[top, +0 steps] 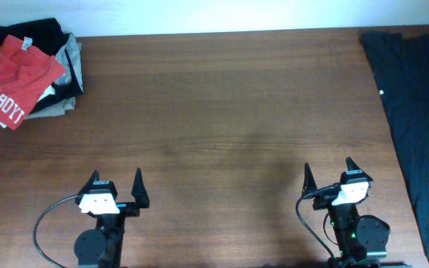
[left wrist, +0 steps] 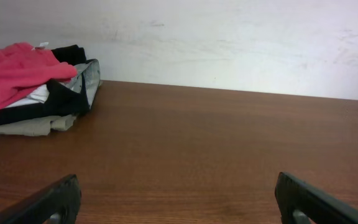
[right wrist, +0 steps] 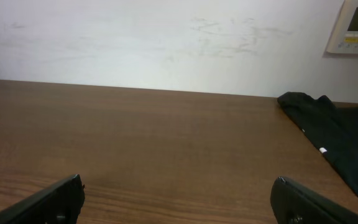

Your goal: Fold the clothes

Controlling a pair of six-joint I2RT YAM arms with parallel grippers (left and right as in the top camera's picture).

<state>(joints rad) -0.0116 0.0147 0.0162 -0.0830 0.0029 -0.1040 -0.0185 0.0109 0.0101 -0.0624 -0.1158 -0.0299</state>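
At right, the dark T-shirt (top: pixel 415 112) runs off-frame — left pincer (top: pixel 115 179), right pincer (top: pixel 328 167) both wide.

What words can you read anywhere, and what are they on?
"NEY BOY": white letters on the red shirt; the rest is hidden by folds.
On the wall panel: markings too small to read.
On the dark T-shirt: no letters showing.

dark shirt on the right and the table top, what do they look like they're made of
The dark shirt looks like soft knit cloth, perhaps cotton jersey: matte, limp, wrinkled where it lies at the right side of the table. The table looks like wood or wood-grain laminate: brown, fine streaks running along it, a slight sheen; the pictures cannot settle which.
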